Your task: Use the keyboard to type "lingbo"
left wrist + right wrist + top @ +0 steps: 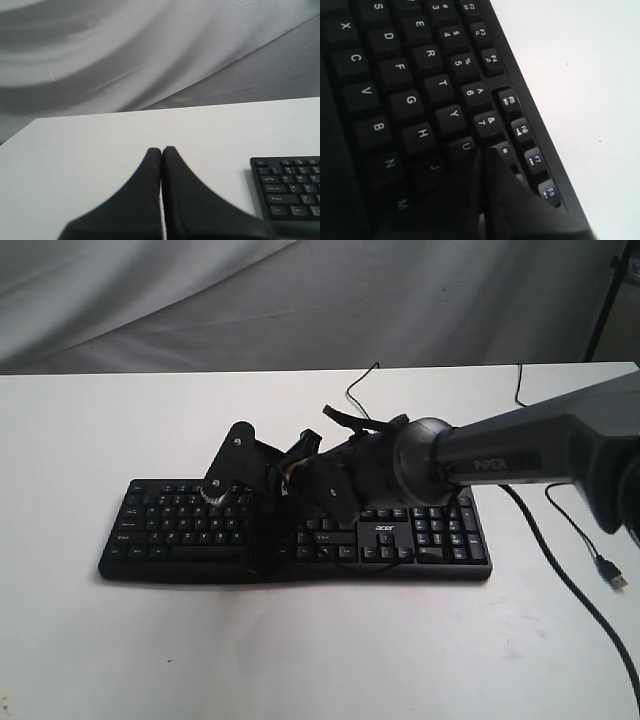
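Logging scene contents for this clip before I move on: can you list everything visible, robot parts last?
keyboard: one, black with white legends, middle of the table
table: one, white, under everything
cables: at least two, thin and black, behind and right of the keyboard
USB plug: one, black, loose on the table at right
backdrop cloth: one, grey, behind the table
stand leg: one, dark, far right background
right arm: one, grey and black, reaching over the keyboard
right gripper: one, black, shut, tips by the U and 8 keys
left gripper: one, black, shut, over bare table beside the keyboard's Esc end
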You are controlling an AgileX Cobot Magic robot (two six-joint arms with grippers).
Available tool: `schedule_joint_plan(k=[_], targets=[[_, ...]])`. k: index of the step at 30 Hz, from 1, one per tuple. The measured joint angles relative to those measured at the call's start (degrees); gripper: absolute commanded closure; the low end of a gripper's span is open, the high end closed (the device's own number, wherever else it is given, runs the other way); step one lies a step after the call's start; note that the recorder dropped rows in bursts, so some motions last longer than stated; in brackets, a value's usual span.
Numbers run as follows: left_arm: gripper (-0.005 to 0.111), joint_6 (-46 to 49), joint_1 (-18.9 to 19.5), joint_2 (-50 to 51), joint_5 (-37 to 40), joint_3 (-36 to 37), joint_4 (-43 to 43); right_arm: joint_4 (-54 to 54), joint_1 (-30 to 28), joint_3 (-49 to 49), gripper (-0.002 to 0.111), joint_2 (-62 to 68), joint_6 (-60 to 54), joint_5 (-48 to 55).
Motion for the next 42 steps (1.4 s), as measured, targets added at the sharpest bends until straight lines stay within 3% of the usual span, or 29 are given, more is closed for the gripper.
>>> schedule_joint_plan(k=[12, 42], targets=[[0.106, 0.0, 0.0, 0.0, 0.0, 0.0, 0.0, 0.12, 4.36, 0.0, 0.108, -2.97, 0.0, 4.57], [0.106, 0.0, 0.0, 0.0, 0.0, 0.0, 0.0, 0.23, 4.35, 0.0, 0.108, -2.13, 0.0, 4.5]])
